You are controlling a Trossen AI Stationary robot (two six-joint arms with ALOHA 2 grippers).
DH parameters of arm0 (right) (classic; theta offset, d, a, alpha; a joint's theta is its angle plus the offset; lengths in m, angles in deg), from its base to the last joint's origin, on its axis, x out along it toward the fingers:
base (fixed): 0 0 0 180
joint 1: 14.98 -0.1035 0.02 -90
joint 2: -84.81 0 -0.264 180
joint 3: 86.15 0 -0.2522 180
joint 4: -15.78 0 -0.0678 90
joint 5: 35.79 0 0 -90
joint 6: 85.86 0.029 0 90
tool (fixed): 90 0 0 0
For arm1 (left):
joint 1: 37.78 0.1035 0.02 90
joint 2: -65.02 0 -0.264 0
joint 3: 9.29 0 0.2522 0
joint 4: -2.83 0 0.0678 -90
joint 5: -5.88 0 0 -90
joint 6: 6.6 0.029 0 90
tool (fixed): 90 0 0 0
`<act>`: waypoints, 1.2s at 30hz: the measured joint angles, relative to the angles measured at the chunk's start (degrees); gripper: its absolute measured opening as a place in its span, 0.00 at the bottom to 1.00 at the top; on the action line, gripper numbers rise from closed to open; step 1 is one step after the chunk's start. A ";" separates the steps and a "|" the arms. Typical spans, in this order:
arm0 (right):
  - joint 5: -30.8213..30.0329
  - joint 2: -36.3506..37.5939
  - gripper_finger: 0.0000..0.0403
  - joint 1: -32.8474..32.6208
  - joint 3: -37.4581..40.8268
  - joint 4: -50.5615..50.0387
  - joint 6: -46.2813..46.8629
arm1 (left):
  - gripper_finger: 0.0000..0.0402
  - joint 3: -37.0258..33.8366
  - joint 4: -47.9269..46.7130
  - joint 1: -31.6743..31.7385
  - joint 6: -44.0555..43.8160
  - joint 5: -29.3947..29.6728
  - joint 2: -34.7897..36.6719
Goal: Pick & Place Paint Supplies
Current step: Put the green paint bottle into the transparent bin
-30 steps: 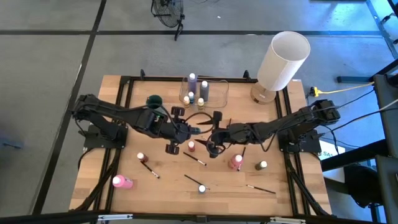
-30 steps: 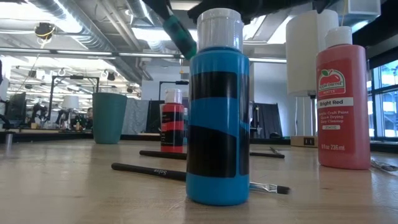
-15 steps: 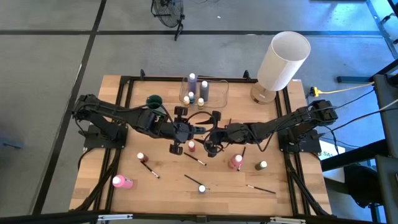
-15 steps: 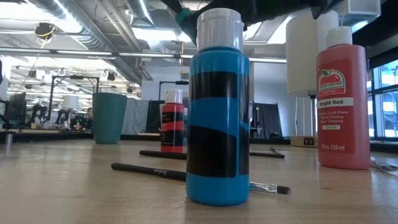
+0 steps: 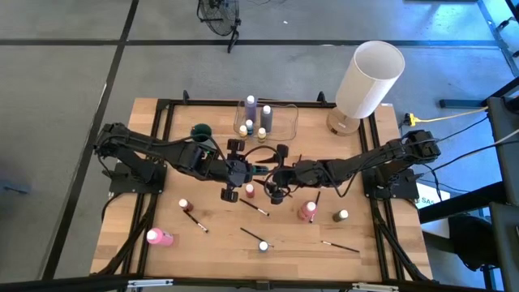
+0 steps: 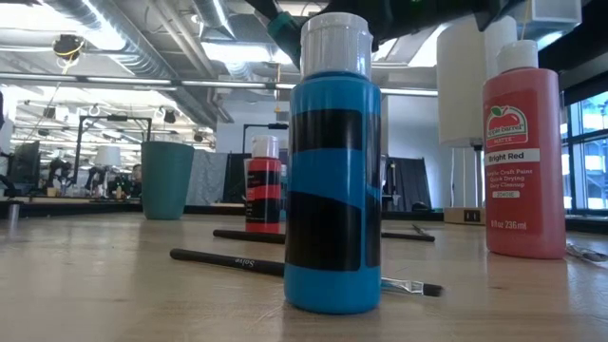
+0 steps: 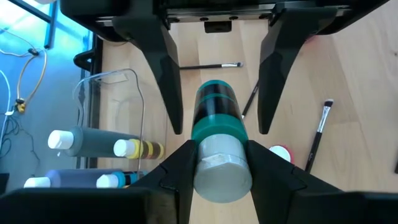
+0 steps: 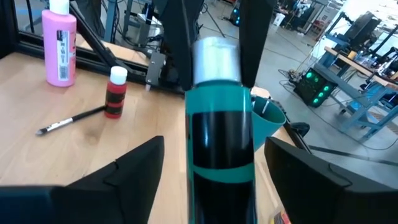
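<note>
Left gripper (image 7: 214, 163) clamps the teal bottle (image 7: 217, 121) mid-air; right gripper (image 8: 214, 165), at three o'clock, brackets it with jaws apart, apparently for handover.

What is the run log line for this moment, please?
left gripper: shut on teal bottle | right gripper: open around it | stage: handover

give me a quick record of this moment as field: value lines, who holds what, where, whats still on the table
held item: teal bottle, grey cap, tilted cap end up above mid-table
left tool: shut on the teal bottle at its cap end
right tool: open, fingers on either side of the bottle's far end, gap visible
handover: looks under way, not completed
clear container: holds several bottles
still on table: pink bottle, red bottle, blue bottle, brushes
also present: teal cup, white cylinder
</note>
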 joint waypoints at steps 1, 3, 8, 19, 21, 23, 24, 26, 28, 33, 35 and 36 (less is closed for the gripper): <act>-0.05 0.00 0.66 0.00 0.00 -0.03 0.00 | 0.29 0.00 0.00 -0.01 0.00 0.00 0.00; -0.08 0.02 0.63 0.05 0.00 -0.03 0.06 | 0.30 0.00 0.00 -0.01 0.00 -0.01 0.00; -0.08 0.02 0.54 0.09 0.00 -0.18 0.13 | 0.29 0.00 0.00 -0.37 0.89 -0.02 0.00; 0.14 0.04 0.36 0.12 0.00 -0.86 1.96 | 0.30 0.00 0.61 -0.82 1.60 -0.20 0.00; 0.16 0.07 0.34 0.20 -0.02 -1.03 2.70 | 0.29 0.00 0.66 -0.81 1.57 -0.18 0.00; 0.16 0.07 0.34 0.22 -0.02 -1.14 4.11 | 0.29 0.00 0.69 -0.78 1.49 -0.13 0.00; 0.16 0.07 0.34 0.22 -0.02 -1.16 4.46 | 0.30 0.00 0.75 -0.78 1.46 -0.13 0.00; 0.16 0.07 0.33 0.22 -0.02 -1.17 4.95 | 0.32 0.00 0.83 -0.80 1.46 0.08 0.00; 0.08 0.09 0.33 0.25 -0.02 -1.17 5.69 | 0.35 0.00 0.81 -0.82 1.53 1.54 0.00; -0.91 0.09 0.33 0.35 -0.02 -1.52 5.91 | 0.37 0.00 1.27 -1.29 1.51 5.87 0.97; -2.33 0.09 0.33 0.30 -0.02 -1.50 5.90 | 0.37 0.02 1.25 -2.00 1.51 7.39 1.90; -2.85 0.09 0.33 0.28 -0.02 -1.50 5.87 | 0.37 0.02 1.35 -2.29 1.53 7.96 2.24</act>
